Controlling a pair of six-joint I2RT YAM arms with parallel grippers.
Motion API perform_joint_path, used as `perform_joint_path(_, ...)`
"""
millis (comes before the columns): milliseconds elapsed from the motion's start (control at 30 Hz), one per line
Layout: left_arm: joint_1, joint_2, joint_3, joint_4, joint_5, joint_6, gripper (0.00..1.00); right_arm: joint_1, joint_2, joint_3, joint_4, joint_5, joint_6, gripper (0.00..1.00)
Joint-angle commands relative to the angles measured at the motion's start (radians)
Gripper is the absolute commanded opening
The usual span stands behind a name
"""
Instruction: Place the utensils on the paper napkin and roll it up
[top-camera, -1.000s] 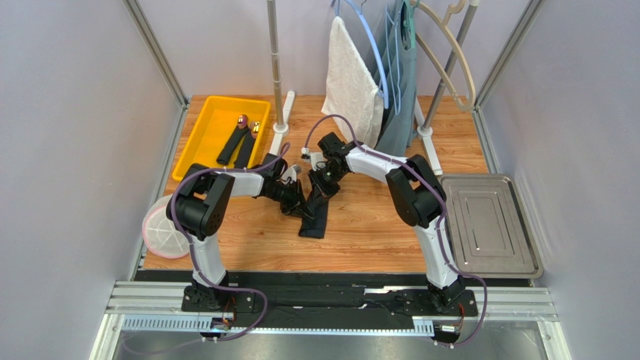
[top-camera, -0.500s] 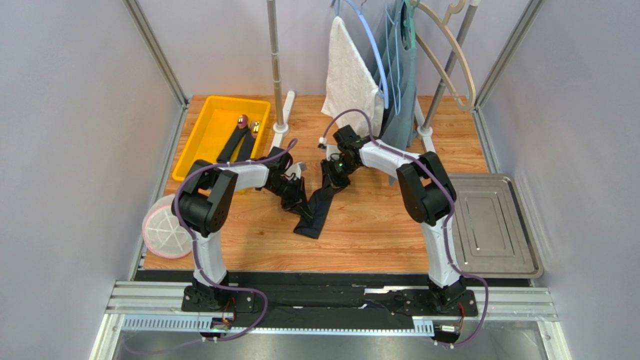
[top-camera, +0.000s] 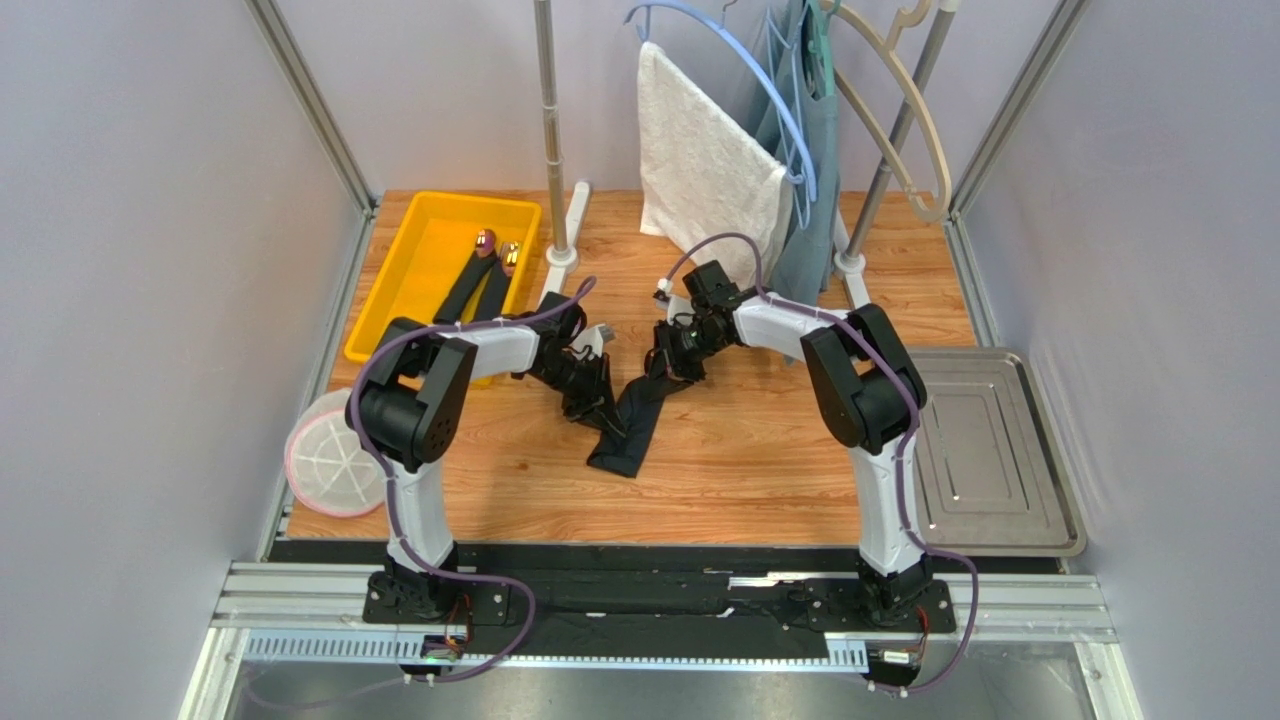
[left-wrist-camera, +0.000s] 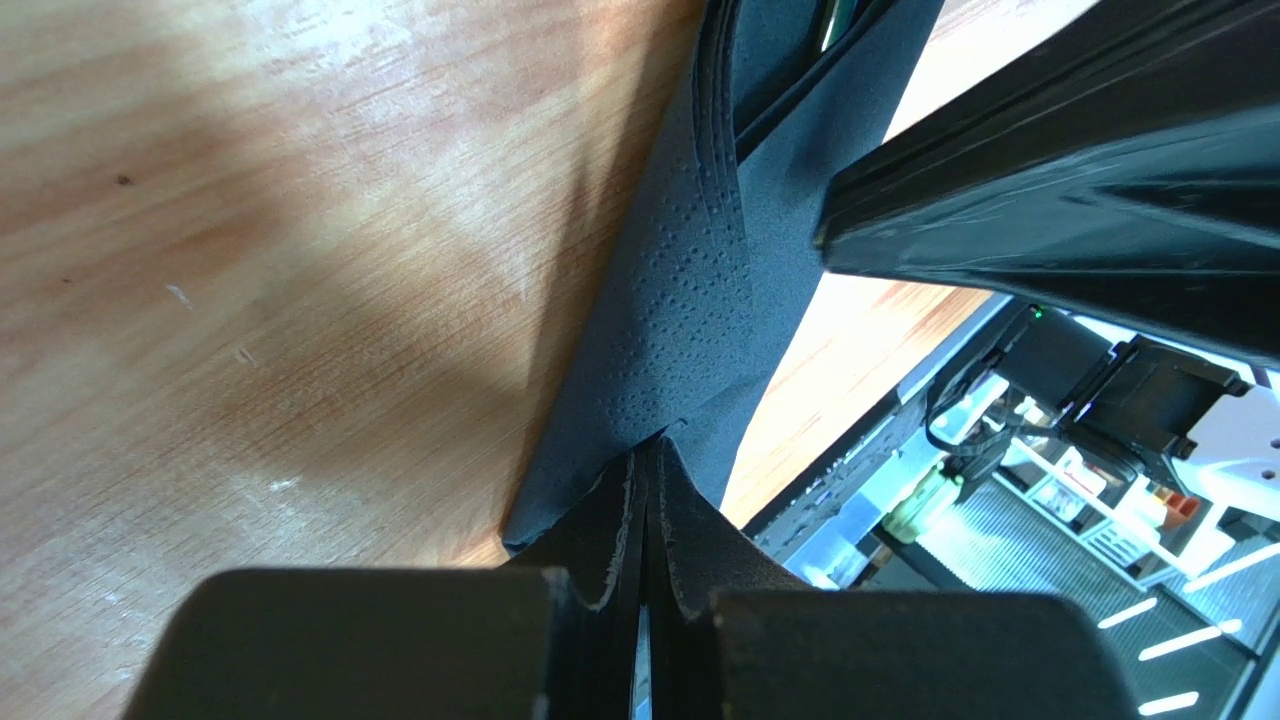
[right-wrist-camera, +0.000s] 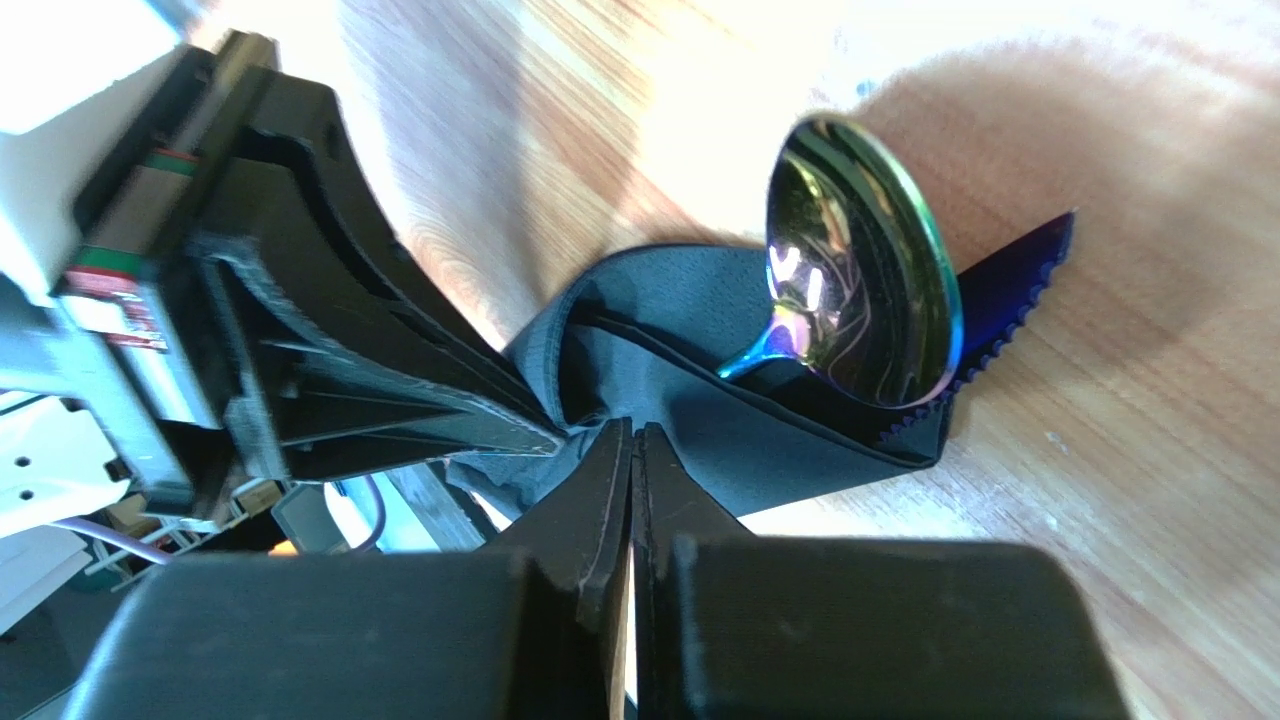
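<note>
left gripper (left-wrist-camera: 646, 465) is clamped shut on an edge of the thin matte black paper napkin (left-wrist-camera: 684, 285). right gripper (right-wrist-camera: 631, 438) is pinched closed on it from the opposite side. i see the napkin bunched into a creased strip between the two arms, its lower end lying on the wooden bench (top-camera: 751, 450). a shiny iridescent purple-gold spoon head (right-wrist-camera: 864, 278) and a thin blue serrated blade (right-wrist-camera: 1010, 293) poke out of its fold. more cutlery, rolled up in two black napkins, sits in the yellow plastic bin (top-camera: 409, 255), well apart.
</note>
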Motion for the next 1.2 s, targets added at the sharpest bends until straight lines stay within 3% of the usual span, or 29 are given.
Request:
perform_joint_path(0, 0.005, 0.03, 0.014, -0.009, -0.106, 0.042, 0.0, 0.007, 0.016, -0.026, 0.054, 0.009, 0.012, 0.01)
perform_joint_path(500, -0.048, -0.118, 0.028, 0.1, 0.031, -0.05, 0.0, 0.01, 0.086, -0.055, 0.051, 0.096, 0.027, 0.0)
perform_joint_path(1167, -0.134, -0.036, -0.04, 0.264, 0.072, -0.099, 0.0, 0.01, 0.092, -0.057, 0.036, 0.152, 0.039, 0.0)
